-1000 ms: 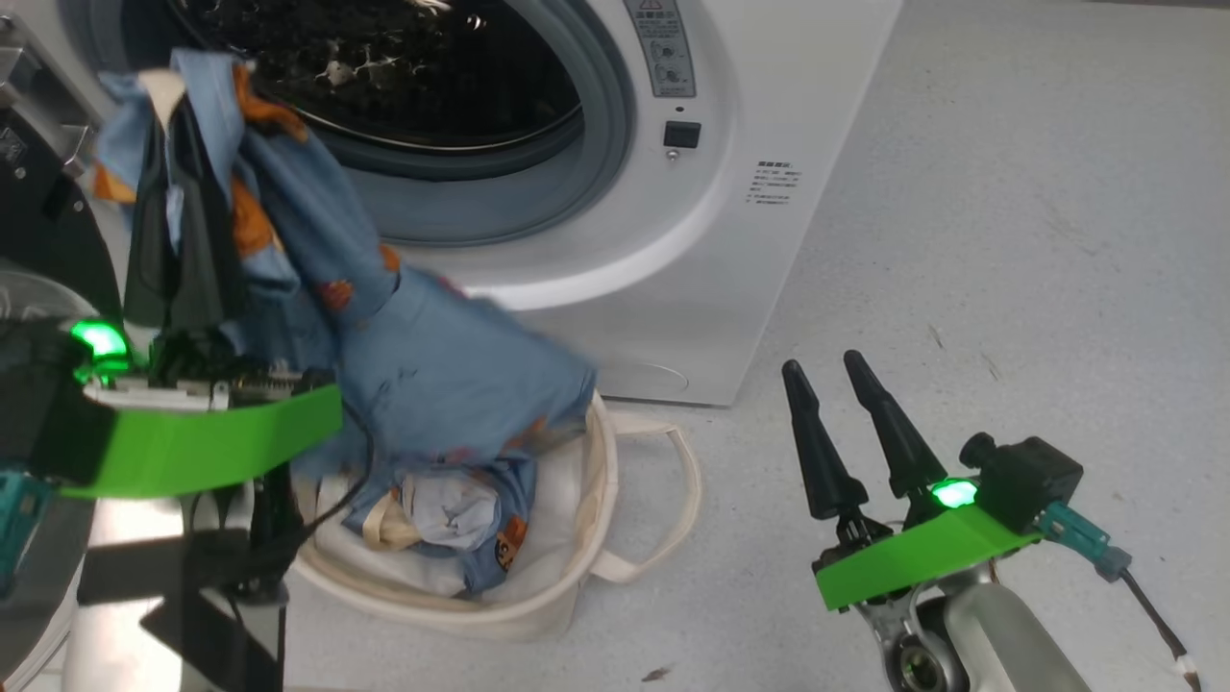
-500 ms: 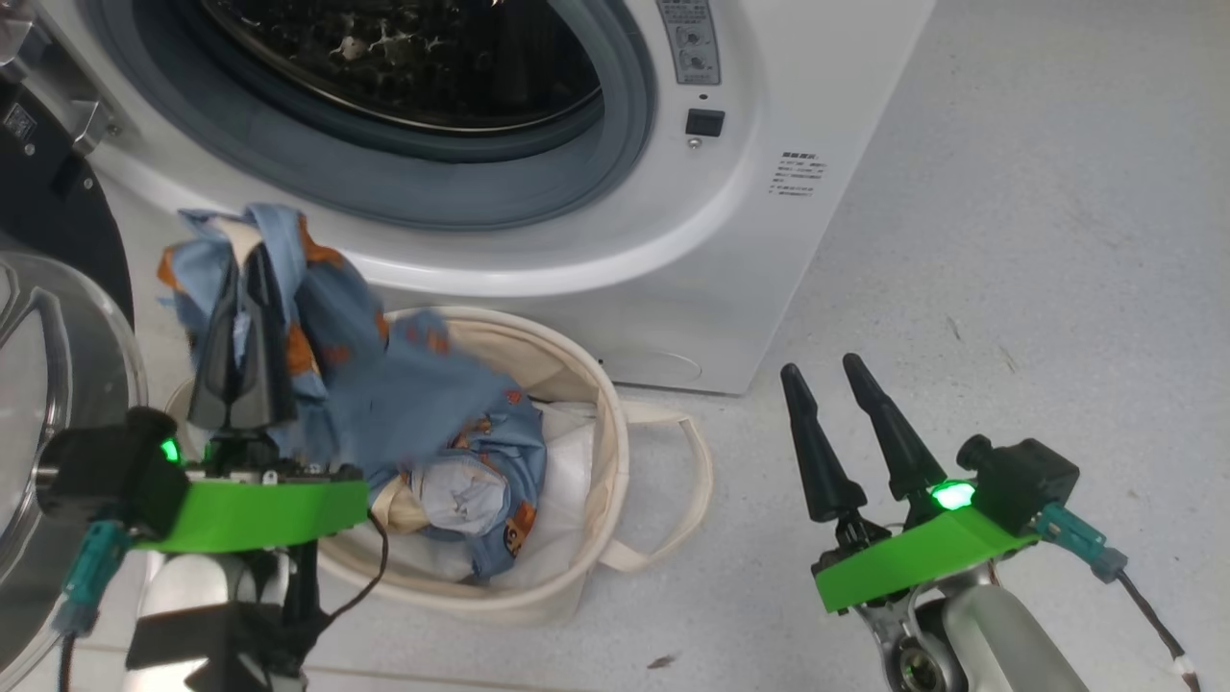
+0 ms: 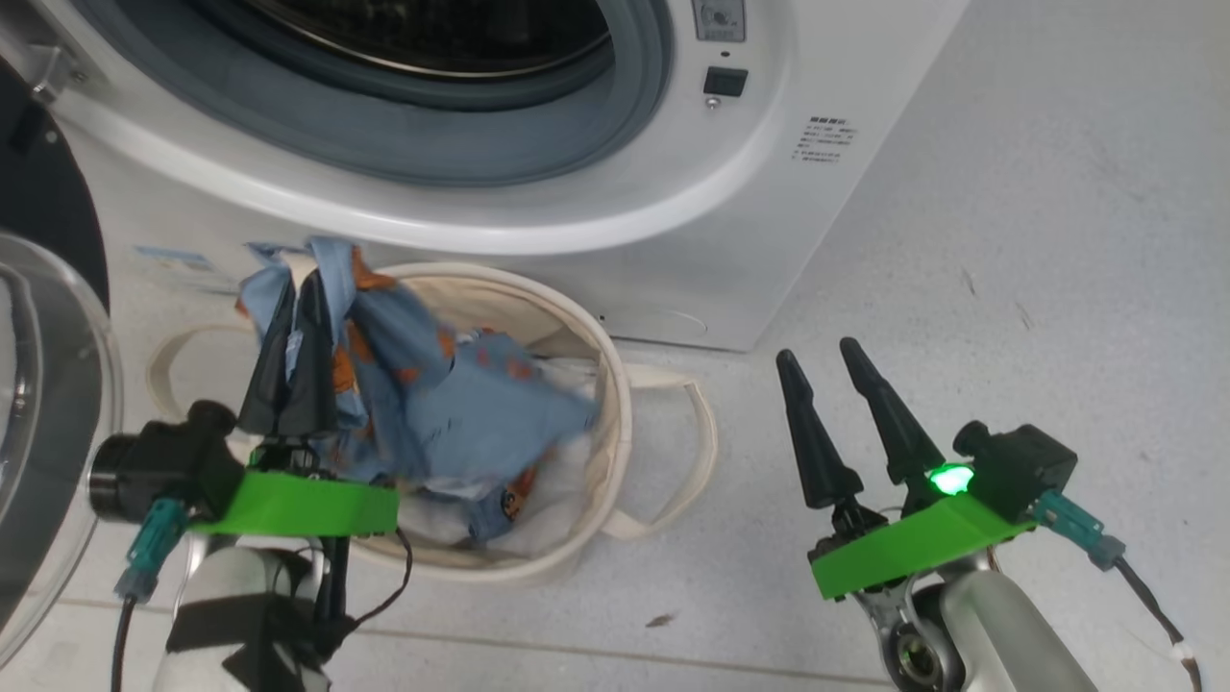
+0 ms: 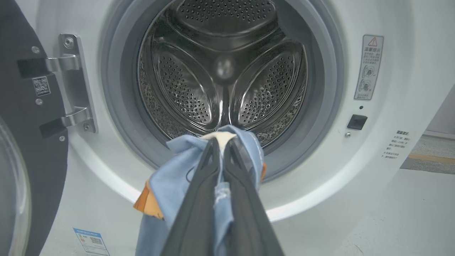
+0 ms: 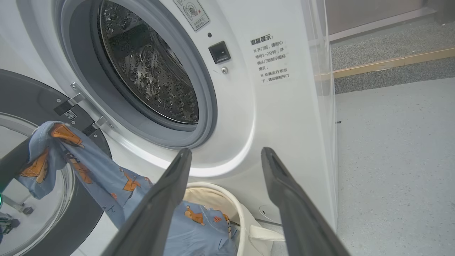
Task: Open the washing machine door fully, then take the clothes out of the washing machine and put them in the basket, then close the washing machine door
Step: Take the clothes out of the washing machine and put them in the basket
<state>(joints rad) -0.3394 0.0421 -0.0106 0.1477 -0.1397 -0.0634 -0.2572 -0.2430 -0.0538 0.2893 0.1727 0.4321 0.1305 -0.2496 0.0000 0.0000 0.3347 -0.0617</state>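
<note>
One garment [image 3: 461, 413], perhaps, in left pincer [image 3: 299, 282]

basket [image 3: 621, 413] before washing machine [image 3: 692, 183], clothes [image 3: 480, 418] hanging into basket, door [image 3: 43, 413] at left

Near the right edge of the washing machine [image 5: 245, 117] front, a notice [image 5: 272, 57] is headed "温馨提示:"; the print on the warning-triangle sticker [image 4: 369, 67] is illegible.

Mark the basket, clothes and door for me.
basket [image 3: 519, 569]: head view, front wall near the floor.
clothes [image 3: 480, 413]: head view, blue fabric hanging into the basket.
door [image 4: 35, 149]: left wrist view, black rim below the hinges.
</note>
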